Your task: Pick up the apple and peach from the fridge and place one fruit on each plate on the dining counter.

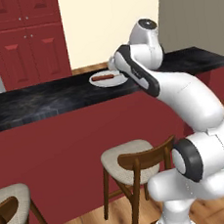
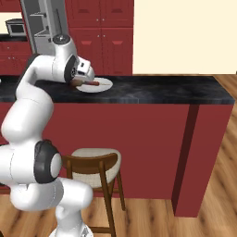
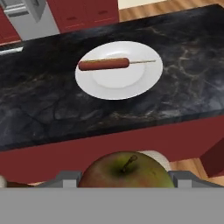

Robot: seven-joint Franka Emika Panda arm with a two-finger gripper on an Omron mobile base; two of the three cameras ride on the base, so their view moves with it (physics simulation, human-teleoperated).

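hand view is showing the gripper (image 3: 124,183) clamping the apple (image 3: 124,171) between its jaws, hovering short of the near edge of the dining counter (image 3: 183,87), with the plate (image 3: 119,70) lying further in on that counter. that plate is already carrying a sausage on a skewer (image 3: 105,64) across its middle, so the apple is likely risking landing on it and rolling off the plate. letting go before passing the counter's edge is risking a drop onto the stool (image 2: 95,162) below.
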